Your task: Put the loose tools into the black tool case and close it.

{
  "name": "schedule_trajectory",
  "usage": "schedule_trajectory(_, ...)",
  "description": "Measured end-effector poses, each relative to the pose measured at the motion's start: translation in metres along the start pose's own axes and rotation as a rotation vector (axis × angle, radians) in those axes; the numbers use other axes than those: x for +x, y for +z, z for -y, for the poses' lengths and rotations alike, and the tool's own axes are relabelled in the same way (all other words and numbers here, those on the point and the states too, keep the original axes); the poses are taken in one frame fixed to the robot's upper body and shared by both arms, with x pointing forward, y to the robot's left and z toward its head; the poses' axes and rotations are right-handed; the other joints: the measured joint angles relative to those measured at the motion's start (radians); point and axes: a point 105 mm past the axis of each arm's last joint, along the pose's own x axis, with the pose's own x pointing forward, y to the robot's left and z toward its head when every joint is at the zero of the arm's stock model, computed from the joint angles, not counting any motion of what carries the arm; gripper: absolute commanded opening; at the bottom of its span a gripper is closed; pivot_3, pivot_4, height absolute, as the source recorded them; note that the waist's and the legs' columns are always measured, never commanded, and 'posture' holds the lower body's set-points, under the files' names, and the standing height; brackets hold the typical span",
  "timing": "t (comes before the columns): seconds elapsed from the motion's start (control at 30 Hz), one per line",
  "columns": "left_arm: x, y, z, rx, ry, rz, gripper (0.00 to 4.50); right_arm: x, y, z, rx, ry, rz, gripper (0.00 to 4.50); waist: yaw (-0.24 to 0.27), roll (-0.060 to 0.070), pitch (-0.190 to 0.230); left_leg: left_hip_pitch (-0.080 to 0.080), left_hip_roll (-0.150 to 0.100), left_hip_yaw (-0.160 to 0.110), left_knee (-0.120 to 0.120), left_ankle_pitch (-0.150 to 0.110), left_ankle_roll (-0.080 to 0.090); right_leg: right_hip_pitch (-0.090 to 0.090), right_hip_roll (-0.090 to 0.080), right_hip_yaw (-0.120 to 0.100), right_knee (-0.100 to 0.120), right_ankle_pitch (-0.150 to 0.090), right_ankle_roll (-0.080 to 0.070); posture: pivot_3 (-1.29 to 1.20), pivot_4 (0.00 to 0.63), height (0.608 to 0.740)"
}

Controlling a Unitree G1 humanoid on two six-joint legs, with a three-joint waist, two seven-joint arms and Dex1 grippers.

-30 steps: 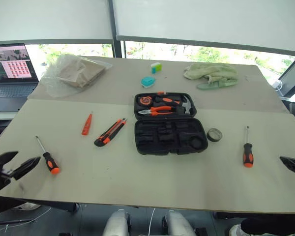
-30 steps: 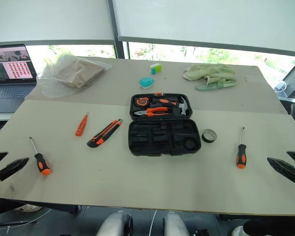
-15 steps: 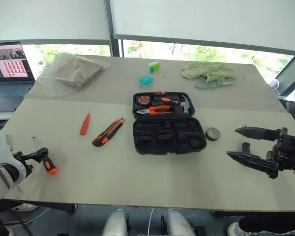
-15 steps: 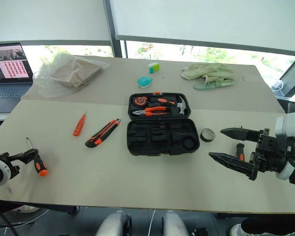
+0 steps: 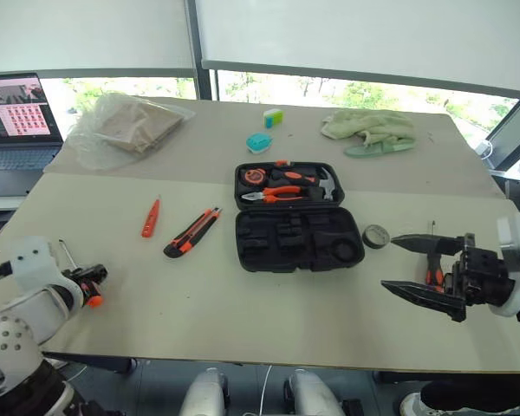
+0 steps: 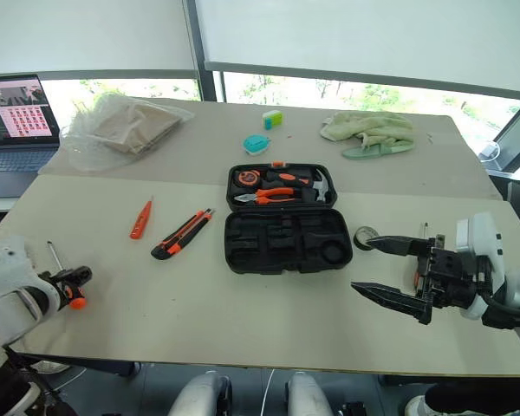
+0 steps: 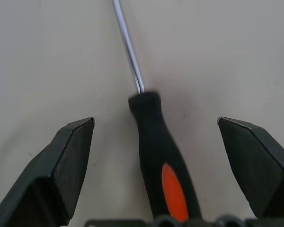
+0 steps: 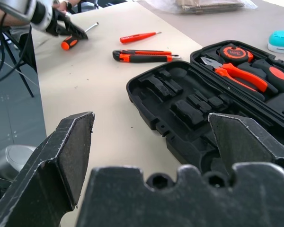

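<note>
The left gripper (image 5: 94, 279) sits at the near left edge of the desk (image 5: 243, 321) in the left eye view, released and holding nothing, right over the left screwdriver (image 5: 88, 293), whose shaft points away and leftward. The right gripper (image 5: 409, 264) hangs released and empty over the near right of the desk, its fingers pointing left toward the tape roll (image 5: 377, 236); the right screwdriver (image 5: 433, 270) lies just behind them, long axis running away from the robot. The black tool case (image 5: 298, 217) lies open mid-desk, between the two arms. I count two big screwdrivers, one slim orange screwdriver (image 5: 150, 217), one utility knife (image 5: 193, 232) and one tape roll, all outside the case.

The right eye view gives the same layout; the knife and slim screwdriver lie left of the case, nearer the left arm, well apart from either gripper.

In the left wrist view the fingers (image 7: 61, 175) stand wide on either side of the black-and-orange handle, which runs lengthwise between them, shaft pointing away. Closing here looks like the next step, so the left arm seems best placed.

The right wrist view looks between spread fingers (image 8: 57, 165) at the case's empty slotted half, with the knife and slim screwdriver beyond
</note>
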Motion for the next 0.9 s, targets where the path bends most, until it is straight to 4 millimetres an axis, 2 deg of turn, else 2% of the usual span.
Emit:
schedule_trajectory(0.13, 0.0, -0.006, -0.002, 0.007, 0.025, -0.013, 3.5, 0.0, -0.002, -0.002, 0.002, 0.003, 0.013, 4.5, -0.004, 0.004, -0.002, 0.001, 0.0, 0.0, 0.0, 0.0, 0.0, 0.001, 0.0, 0.001, 0.001, 0.0, 0.0, 0.0, 0.15, 0.74)
schedule_trajectory(0.17, 0.001, -0.007, -0.002, 0.005, 0.03, -0.017, 3.01, 0.0, -0.002, -0.002, 0.002, 0.002, 0.017, 4.5, -0.004, 0.006, -0.003, 0.001, -0.001, 0.0, 0.0, 0.0, 0.0, 0.001, 0.0, 0.001, 0.0, 0.0, 0.0, 0.0, 0.15, 0.74)
schedule_trajectory(0.37, 0.007, -0.012, -0.008, -0.051, 0.039, -0.057, 0.94, 0.006, 0.004, -0.007, -0.032, 0.004, 0.024, 4.5, -0.002, 0.018, -0.01, 0.002, -0.004, 0.0, 0.0, 0.0, 0.0, 0.002, 0.0, 0.001, 0.001, 0.0, 0.0, 0.0, 0.15, 0.74)
schedule_trajectory(0.53, 0.01, -0.008, -0.014, -0.033, 0.035, -0.085, 0.87, 0.008, 0.004, -0.008, -0.03, -0.01, 0.033, 4.5, -0.004, 0.02, -0.012, 0.006, -0.004, 0.0, 0.0, 0.001, 0.0, 0.004, 0.001, 0.002, 0.003, 0.0, 0.0, 0.0, 0.15, 0.74)
schedule_trajectory(0.67, 0.015, 0.007, -0.027, 0.055, 0.024, -0.114, 0.87, 0.017, 0.011, -0.006, -0.024, -0.027, 0.043, 4.5, -0.013, 0.015, -0.008, 0.009, -0.004, -0.001, 0.0, 0.005, -0.005, 0.001, 0.003, 0.003, 0.011, -0.001, -0.004, 0.0, 0.15, 0.74)
schedule_trajectory(0.7, 0.017, 0.015, -0.027, 0.114, 0.0, -0.099, 0.87, 0.021, 0.016, -0.006, -0.029, -0.031, 0.044, 4.5, -0.015, 0.012, -0.006, 0.009, -0.004, -0.001, -0.001, 0.006, -0.006, 0.0, 0.004, 0.003, 0.013, -0.001, -0.004, 0.0, 0.15, 0.74)
schedule_trajectory(0.73, 0.019, 0.031, -0.026, 0.225, -0.049, -0.058, 0.87, 0.026, 0.023, -0.005, -0.035, -0.034, 0.046, 4.5, -0.015, 0.006, 0.0, 0.009, -0.002, -0.001, -0.001, 0.008, -0.007, -0.002, 0.004, 0.003, 0.014, -0.002, -0.006, 0.0, 0.15, 0.74)
schedule_trajectory(0.77, 0.017, 0.047, -0.021, 0.288, -0.092, -0.006, 0.87, 0.027, 0.026, -0.004, -0.046, -0.039, 0.038, 4.5, -0.013, 0.001, 0.004, 0.007, 0.0, 0.0, -0.001, 0.01, -0.009, -0.003, 0.006, -0.001, 0.012, 0.0, -0.01, 0.0, 0.15, 0.74)
schedule_trajectory(0.8, 0.012, 0.068, -0.008, 0.395, -0.191, 0.075, 0.87, 0.03, 0.03, -0.003, -0.051, -0.047, 0.033, 4.5, -0.008, -0.003, 0.005, 0.005, 0.001, 0.0, -0.002, 0.011, -0.01, -0.004, 0.006, -0.002, 0.011, 0.0, -0.011, 0.0, 0.15, 0.74)
schedule_trajectory(0.9, -0.012, 0.109, 0.045, 0.713, -0.525, 0.262, 0.87, 0.034, 0.036, 0.004, -0.056, -0.088, 0.029, 4.5, 0.012, -0.003, 0.006, 0.001, 0.003, 0.001, -0.004, 0.01, -0.01, -0.01, -0.002, -0.005, 0.003, -0.002, -0.018, 0.0, 0.15, 0.74)
